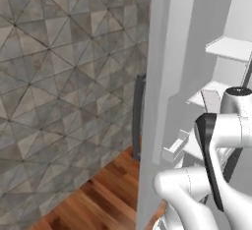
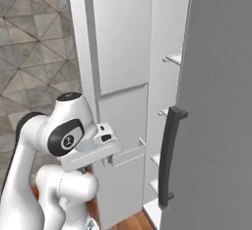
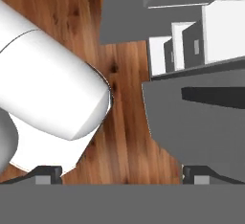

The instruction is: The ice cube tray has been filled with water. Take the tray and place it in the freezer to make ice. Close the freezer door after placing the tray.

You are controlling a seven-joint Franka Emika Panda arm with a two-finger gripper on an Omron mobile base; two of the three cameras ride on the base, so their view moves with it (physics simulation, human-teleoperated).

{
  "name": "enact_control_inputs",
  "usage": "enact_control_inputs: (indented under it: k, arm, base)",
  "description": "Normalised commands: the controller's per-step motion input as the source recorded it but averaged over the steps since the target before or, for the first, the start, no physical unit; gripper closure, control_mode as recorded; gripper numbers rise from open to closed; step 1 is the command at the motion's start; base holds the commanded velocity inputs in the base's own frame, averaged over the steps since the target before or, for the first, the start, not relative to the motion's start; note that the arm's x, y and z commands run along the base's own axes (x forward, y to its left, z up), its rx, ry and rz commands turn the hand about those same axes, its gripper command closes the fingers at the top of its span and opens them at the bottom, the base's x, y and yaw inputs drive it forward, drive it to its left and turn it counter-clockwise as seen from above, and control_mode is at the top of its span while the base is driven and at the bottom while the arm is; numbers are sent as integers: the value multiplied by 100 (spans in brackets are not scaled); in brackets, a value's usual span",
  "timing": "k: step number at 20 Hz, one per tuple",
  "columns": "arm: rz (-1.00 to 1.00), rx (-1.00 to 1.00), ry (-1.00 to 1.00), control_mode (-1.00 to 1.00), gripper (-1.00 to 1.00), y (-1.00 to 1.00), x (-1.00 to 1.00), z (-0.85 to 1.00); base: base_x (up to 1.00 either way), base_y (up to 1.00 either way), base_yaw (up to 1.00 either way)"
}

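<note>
Freezer door (image 1: 167, 76) swung open, white inner shelves (image 1: 231, 47) exposed. Freezer (image 2: 167, 76) stands beside tiled wall (image 1: 59, 76). Fingers (image 3: 48, 174) released, spread wide, nothing between them, pointing down at wooden floor (image 3: 129, 137). Ice cube tray's place cannot be told.

I am seeing the freezer (image 2: 216, 76) showing a smooth, matt light-grey skin, its inner shelves (image 1: 231, 48) looking like plain white plastic and its bar handle (image 2: 169, 158) a dark, dull finish. The floor (image 3: 127, 127) is reading as glossy reddish wood planks, while the wall (image 1: 64, 76) is showing rough-looking, mottled grey stone tiles.
</note>
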Motion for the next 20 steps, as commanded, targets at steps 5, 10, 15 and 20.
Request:
enact_control_inputs:
  k: [5,10,15,20]
  arm:
    - [0,0,0,100,-100,0,0,0]
    - [0,0,0,100,-100,0,0,0]
    - [0,0,0,100,-100,0,0,0]
    - [0,0,0,100,-100,0,0,0]
  base:
    - [0,16,-44]
    - [0,69,-42]
    - [0,76,-39]
    - [0,72,-39]
